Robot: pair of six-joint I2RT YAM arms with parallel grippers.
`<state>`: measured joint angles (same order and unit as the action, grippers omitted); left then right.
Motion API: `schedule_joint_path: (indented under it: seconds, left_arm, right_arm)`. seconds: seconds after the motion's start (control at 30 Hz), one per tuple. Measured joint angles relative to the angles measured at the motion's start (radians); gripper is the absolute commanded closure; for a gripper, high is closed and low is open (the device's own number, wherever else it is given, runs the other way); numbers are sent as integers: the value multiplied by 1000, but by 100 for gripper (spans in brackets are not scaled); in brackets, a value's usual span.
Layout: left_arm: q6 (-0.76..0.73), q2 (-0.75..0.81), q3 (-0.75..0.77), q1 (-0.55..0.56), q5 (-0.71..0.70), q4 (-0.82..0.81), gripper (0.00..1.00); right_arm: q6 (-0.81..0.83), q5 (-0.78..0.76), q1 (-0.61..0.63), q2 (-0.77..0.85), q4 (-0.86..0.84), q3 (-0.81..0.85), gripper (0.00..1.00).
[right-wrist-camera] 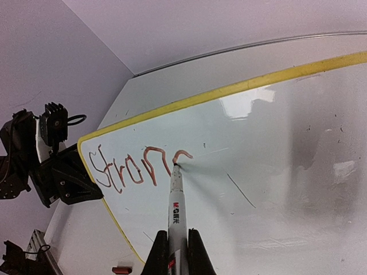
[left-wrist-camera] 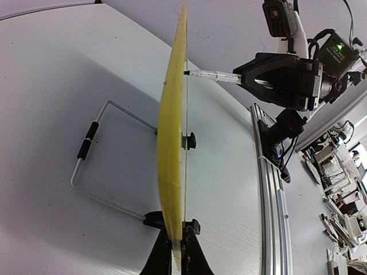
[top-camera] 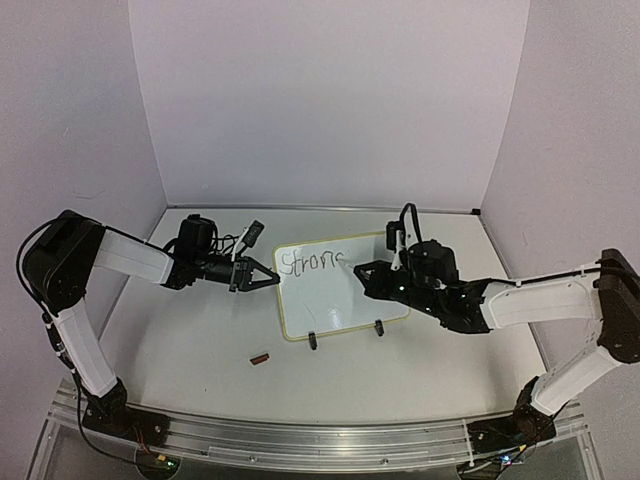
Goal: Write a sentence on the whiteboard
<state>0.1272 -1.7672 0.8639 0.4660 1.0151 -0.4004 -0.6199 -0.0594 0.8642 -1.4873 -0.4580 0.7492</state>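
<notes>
Up on the board [top-camera: 340,300], right gripper [top-camera: 360,268] clamps the marker [right-wrist-camera: 176,197], tip on the sentence [right-wrist-camera: 135,169]; left gripper [top-camera: 274,280] pinches the edge. Light pressure, firm brace, I'd say.

White whiteboard [top-camera: 340,300], yellow frame [right-wrist-camera: 269,79], dark reddish sentence [right-wrist-camera: 137,167].

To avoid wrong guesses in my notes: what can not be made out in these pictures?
Left wrist view: the whiteboard stands edge-on, so its written face is hidden.
Right wrist view: the marker vanishes between the fingers of the right hand; the board's right part is cut off.
Top view: the small reddish thing is too small to name.
</notes>
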Motion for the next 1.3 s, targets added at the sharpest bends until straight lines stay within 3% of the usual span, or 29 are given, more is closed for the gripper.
schedule_joint_path:
  seconds: [1.3]
  left_arm:
    - [-1,0,0,1,1,1,100]
  right_arm:
    - [28,-52,0,21,26,16,100]
